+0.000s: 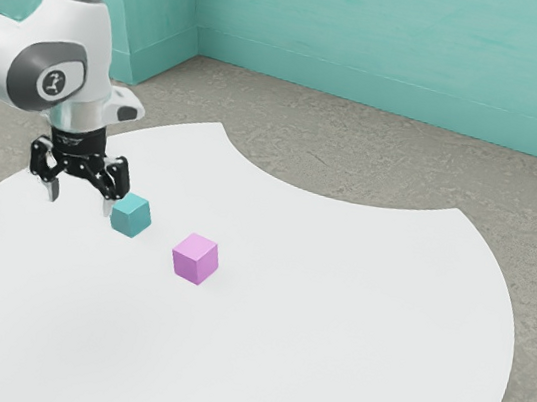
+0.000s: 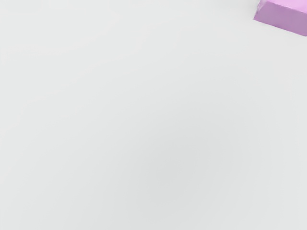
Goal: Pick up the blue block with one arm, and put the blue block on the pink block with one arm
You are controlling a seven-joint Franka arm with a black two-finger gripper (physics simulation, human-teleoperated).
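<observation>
Blue block (image 1: 131, 214): flat on the white table (image 1: 331, 322), just beside our gripper (image 1: 79, 201), on the exterior view's right of it. Not in hand!
Gripper: 2 fingers spread apart, nothing between them, hanging low over the table. The nearer finger sits right by the block, but we can't tell whether it touches.
Pink block (image 1: 195, 258): near the blue one but apart from it, with its top face bare. Our wrist view catches a corner of the pink block (image 2: 287, 19).
Done: by our reading, 0 of 2 steps, with no grasp and no lift.
Left: centre over the blue cube, close on it, lift, carry across, then set it square on the pink top.
</observation>
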